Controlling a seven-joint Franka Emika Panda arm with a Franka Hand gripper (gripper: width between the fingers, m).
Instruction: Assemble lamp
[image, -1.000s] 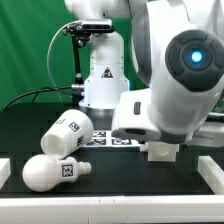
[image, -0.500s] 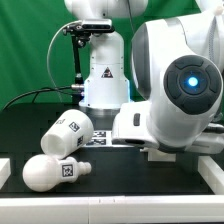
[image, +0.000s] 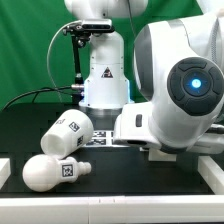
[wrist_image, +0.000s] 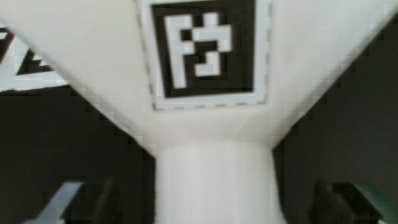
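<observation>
Base (image: 160, 152) under arm (image: 180, 90) (bulb (image: 50, 172) well apart)

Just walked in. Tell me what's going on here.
The robot arm is bent low over the black table on the exterior view's right. In the wrist view its hand is open, fingers either side of a white tagged lamp piece, apparently the base, without touching it. The bulb and shade lie loose on their sides at the exterior view's left, nothing joined yet.
</observation>
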